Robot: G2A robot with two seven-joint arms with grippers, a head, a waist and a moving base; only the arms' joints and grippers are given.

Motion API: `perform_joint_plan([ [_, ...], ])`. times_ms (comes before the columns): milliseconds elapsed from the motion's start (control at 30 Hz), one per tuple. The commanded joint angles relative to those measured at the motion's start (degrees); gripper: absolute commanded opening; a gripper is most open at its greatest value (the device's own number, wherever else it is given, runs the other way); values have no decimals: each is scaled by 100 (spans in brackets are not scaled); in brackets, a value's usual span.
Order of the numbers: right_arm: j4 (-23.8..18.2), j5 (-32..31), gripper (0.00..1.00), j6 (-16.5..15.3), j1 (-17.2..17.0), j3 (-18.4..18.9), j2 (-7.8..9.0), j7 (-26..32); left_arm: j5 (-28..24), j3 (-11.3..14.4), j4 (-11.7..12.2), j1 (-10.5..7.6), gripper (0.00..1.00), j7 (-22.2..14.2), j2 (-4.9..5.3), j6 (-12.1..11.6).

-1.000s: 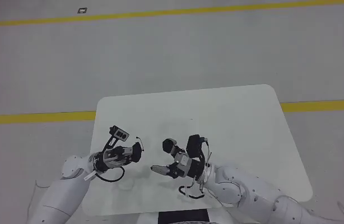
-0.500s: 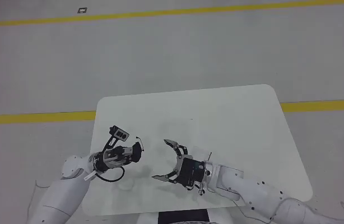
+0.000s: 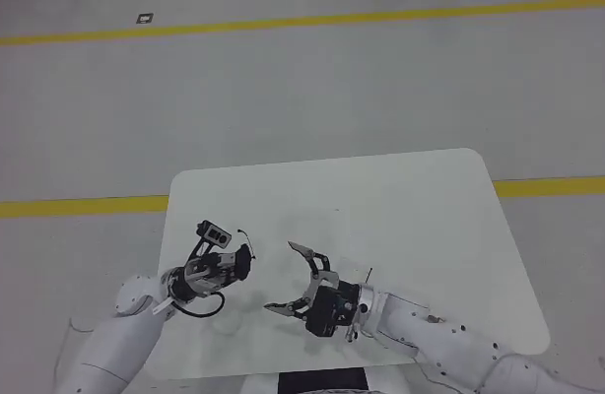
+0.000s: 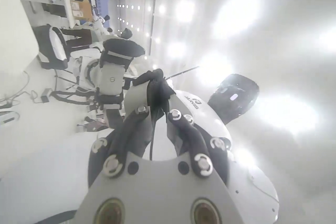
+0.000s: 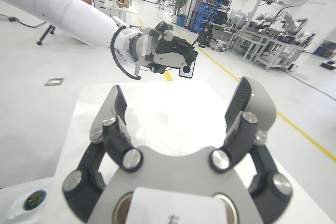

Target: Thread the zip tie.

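Over table, left gripper pinching zip tie, white-labelled right gripper spread

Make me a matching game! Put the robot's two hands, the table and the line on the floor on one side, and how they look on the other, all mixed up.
Things:
1. left gripper
2. right gripper
3. table
4. floor line

How they look:
A. yellow
B. jaws wide open, nothing in them
C. white
D. jaws shut on the thin black zip tie

Right pairs: 1-D, 2-B, 3-C, 4-A.
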Motion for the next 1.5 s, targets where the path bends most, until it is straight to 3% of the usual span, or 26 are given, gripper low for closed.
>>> perform_joint_plan([
  [0,-52,-267,100,119,-43,18,-10,127,-102,34,14,-31,0,97,-19,156],
  [267,-180,-431,100,683,55,-17,-22,500,-296,60,20,-84,0,337,-80,386],
  [567,-159,-431,100,1298,157,-168,-11,340,-320,134,34,-104,0,131,-140,492],
  [800,-159,-431,100,1298,157,-168,-11,340,-394,224,49,-249,0,99,-214,438],
  [1167,-159,-431,100,1298,157,-168,-11,340,-513,501,90,-684,0,180,-378,441],
  [1467,-159,-431,100,1298,157,-168,-11,340,-457,512,101,-743,0,162,-400,466],
])
